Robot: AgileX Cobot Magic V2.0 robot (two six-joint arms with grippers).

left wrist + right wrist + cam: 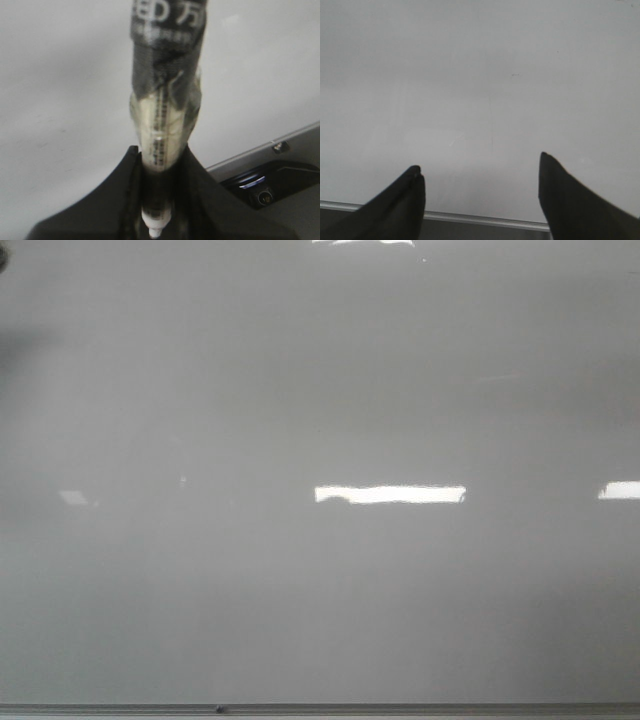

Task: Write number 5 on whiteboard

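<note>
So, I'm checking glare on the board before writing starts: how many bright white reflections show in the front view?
4, all on the whiteboard: one at the top edge, a long one mid-board, one at the right edge, and a faint one at left.

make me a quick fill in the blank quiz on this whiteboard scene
1. The left gripper is shut on a ____.
2. The right gripper is ____ and holds nothing.
3. In the front view the whiteboard shows ____ written figure.
4. A thin ____ edge strip runs along the board's near edge.

Missing words: marker; open; no; metal
</note>
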